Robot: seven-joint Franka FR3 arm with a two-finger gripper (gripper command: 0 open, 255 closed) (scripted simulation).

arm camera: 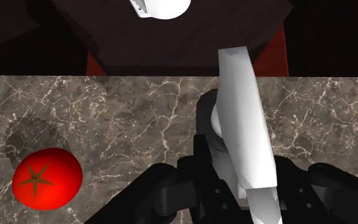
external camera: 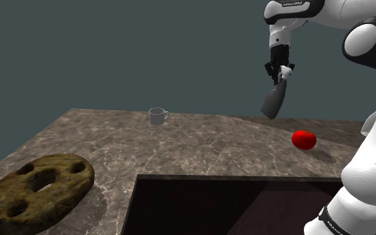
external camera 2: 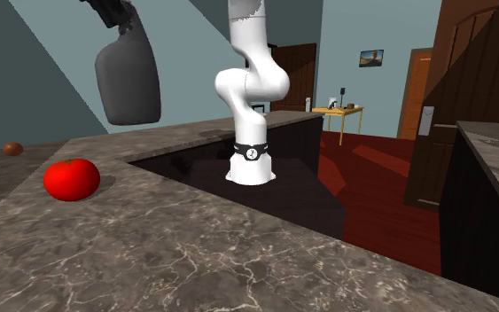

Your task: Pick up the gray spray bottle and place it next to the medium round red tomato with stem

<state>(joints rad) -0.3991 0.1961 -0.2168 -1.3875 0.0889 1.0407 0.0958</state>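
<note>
My gripper (external camera: 280, 69) is shut on the head of a gray spray bottle (external camera: 274, 100), which hangs tilted in the air above the marble counter (external camera: 200, 143). The red tomato with a stem (external camera: 304, 139) lies on the counter below the bottle and a little toward the shoulder view's right. In the second exterior view the bottle (external camera 2: 127, 80) hangs high above the tomato (external camera 2: 71, 179), well off the surface. In the wrist view the bottle (arm camera: 244, 133) looks pale and runs out from between the black fingers (arm camera: 155, 188), and the tomato (arm camera: 46, 178) lies off to one side of it.
A small grey mug (external camera: 157, 115) stands near the counter's far edge. A brown lumpy slab with holes (external camera: 36, 190) lies at the shoulder view's lower left. A dark recess (external camera: 226, 203) with the arm's base (external camera 2: 252, 164) cuts into the counter. A small brown object (external camera 2: 12, 148) lies beyond the tomato.
</note>
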